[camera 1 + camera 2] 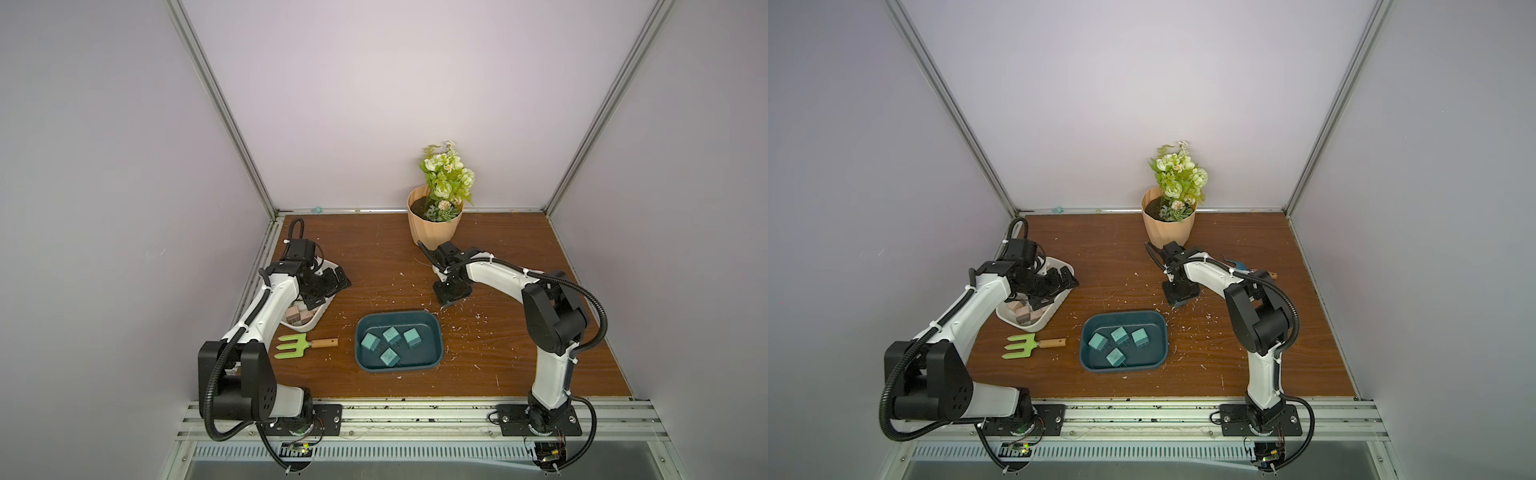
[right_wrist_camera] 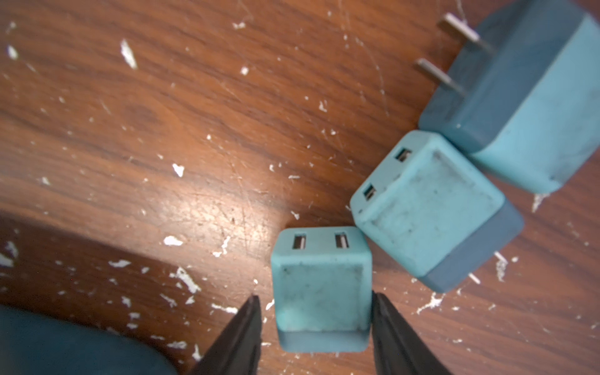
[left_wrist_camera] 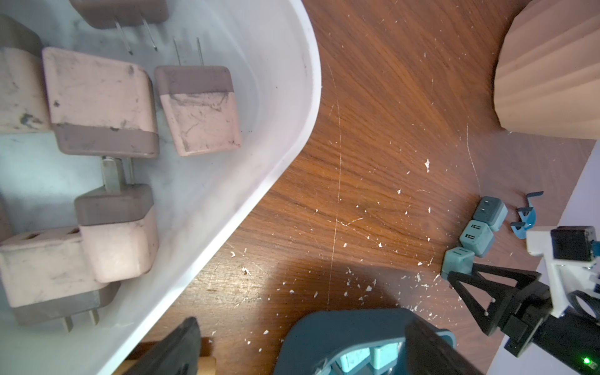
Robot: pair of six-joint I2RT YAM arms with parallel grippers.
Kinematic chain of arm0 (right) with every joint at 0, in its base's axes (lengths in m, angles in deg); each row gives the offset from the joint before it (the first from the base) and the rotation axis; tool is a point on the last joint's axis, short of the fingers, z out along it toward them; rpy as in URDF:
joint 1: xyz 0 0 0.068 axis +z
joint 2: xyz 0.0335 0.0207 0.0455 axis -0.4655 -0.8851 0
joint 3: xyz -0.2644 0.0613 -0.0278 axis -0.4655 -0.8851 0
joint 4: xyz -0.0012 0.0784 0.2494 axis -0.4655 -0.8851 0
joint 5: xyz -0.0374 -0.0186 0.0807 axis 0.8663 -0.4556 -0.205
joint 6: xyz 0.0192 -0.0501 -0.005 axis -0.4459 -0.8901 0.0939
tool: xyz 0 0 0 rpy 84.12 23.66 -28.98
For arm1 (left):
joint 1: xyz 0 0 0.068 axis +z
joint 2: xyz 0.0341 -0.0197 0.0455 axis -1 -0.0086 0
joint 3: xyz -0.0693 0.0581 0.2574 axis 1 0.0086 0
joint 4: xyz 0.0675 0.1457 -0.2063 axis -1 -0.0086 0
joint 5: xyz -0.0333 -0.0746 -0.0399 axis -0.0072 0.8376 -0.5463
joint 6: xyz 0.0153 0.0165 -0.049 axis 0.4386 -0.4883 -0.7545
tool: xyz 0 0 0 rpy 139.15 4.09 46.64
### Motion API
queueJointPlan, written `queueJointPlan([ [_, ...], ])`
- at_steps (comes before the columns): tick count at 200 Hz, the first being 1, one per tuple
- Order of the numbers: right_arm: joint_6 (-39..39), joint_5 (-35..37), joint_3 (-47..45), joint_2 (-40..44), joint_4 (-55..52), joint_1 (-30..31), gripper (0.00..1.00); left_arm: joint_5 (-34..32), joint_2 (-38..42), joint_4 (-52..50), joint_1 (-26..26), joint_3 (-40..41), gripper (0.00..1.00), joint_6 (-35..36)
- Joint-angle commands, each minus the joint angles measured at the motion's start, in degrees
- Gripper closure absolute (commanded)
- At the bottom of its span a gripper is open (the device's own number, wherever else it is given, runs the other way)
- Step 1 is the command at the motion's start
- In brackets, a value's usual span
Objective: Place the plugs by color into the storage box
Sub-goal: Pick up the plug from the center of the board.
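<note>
Several teal plugs lie in the dark teal tray at the table's middle front. Beige-pink plugs lie in the white tray on the left. My left gripper hangs open above the white tray, holding nothing. Three more teal plugs sit in a row on the wood behind the teal tray. My right gripper straddles the nearest one: one finger touches its side, the other stands a small gap off. The other two lie just beyond, the middle one touching the straddled plug.
A peach flower pot stands at the back, close behind the right wrist. A green garden fork lies in front of the white tray. A blue fork shows behind the right arm. White flakes litter the wood.
</note>
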Motion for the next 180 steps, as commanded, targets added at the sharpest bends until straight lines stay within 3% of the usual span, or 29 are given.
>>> queueJointPlan([
  [1, -0.9, 0.9, -0.2, -0.4, -0.4, 0.4, 0.49, 0.3, 0.6, -1.2, 0.6, -0.4, 0.01, -0.9],
  [29, -0.8, 1.3, 0.7, 0.2, -1.3, 0.4, 0.59, 0.2, 0.8, -1.1, 0.6, -0.1, 0.01, -0.8],
  [105, 4.3, -2.9, 7.1, 9.5, -7.4, 1.1, 0.64, 0.2, 1.5, -0.7, 0.6, 1.0, 0.01, -1.0],
  [180, 11.3, -9.0, 0.1, 21.3, -8.3, 8.8, 0.66, 0.3, 1.0, 0.4, 0.6, 1.6, 0.01, -0.8],
])
